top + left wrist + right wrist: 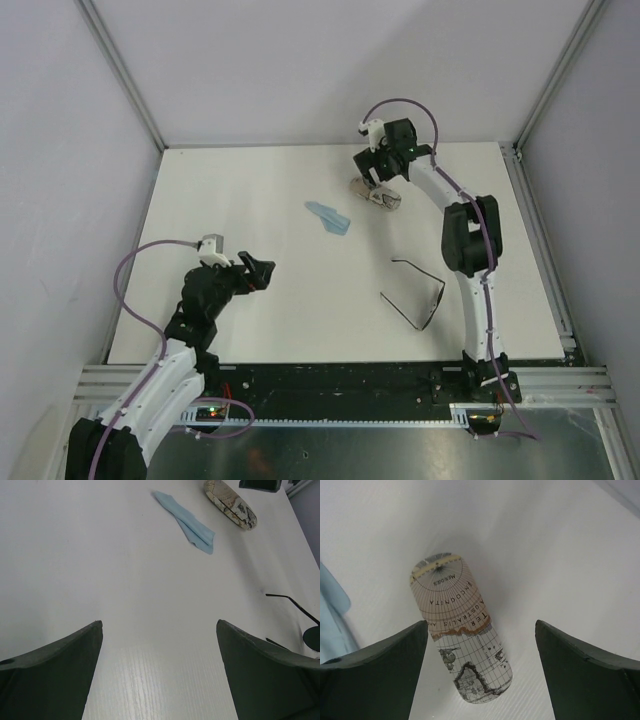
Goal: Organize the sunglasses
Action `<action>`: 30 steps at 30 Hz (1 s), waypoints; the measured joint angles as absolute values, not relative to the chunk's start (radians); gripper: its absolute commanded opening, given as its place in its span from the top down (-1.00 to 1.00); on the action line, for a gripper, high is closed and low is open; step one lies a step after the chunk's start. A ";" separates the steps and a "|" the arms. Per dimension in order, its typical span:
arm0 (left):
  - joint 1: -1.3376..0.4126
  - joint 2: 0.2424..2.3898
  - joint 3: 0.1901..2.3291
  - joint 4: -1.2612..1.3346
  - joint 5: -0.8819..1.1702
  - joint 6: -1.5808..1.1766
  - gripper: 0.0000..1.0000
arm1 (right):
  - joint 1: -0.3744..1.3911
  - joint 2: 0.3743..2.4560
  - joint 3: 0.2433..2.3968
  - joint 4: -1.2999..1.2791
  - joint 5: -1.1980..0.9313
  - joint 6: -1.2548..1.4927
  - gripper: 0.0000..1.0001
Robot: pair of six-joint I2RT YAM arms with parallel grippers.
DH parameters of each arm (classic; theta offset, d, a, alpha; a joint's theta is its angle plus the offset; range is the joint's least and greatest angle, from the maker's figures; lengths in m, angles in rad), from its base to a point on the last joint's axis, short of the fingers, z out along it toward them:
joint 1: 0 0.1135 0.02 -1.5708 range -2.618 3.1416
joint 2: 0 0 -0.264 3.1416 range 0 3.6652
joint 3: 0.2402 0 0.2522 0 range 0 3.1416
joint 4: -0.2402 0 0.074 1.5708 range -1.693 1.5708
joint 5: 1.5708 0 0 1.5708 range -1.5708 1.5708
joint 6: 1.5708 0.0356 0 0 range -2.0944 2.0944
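The sunglasses (418, 296), a thin black wire frame with unfolded temple arms, lie on the white table at centre right; part of them shows at the right edge of the left wrist view (300, 620). The beige oval case with a map print (378, 194) lies closed at the far centre, and it also shows in the right wrist view (459, 640). My right gripper (372, 180) is open and hovers over the case, one finger on each side, not touching. My left gripper (262, 272) is open and empty over the near left of the table.
A folded light blue cloth (329, 217) lies left of the case, also in the left wrist view (187, 522). The right arm's links (470, 240) stand just right of the sunglasses. Grey walls and aluminium rails bound the table.
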State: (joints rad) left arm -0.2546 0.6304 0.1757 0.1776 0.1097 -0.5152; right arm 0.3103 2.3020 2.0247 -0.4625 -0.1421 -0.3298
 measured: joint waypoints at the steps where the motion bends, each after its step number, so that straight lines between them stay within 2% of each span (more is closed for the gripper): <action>1: -0.255 0.630 0.176 0.179 0.110 -0.515 -0.99 | 0.310 2.307 2.030 -0.467 -0.142 -0.332 -0.88; 7: -0.255 0.629 0.176 0.186 0.110 -0.516 -0.99 | 0.303 2.416 2.141 -0.612 -0.176 -0.402 -0.88; 16: -0.255 0.623 0.176 0.192 0.111 -0.515 -0.99 | 0.301 2.447 2.184 -0.688 -0.211 -0.445 -0.76; 24: -0.255 0.615 0.176 0.196 0.113 -0.515 -0.99 | 0.305 2.465 2.189 -0.702 -0.214 -0.456 -0.23; 30: -0.255 0.615 0.176 0.197 0.114 -0.516 -0.99 | 0.314 2.465 2.189 -0.706 -0.199 -0.453 -0.12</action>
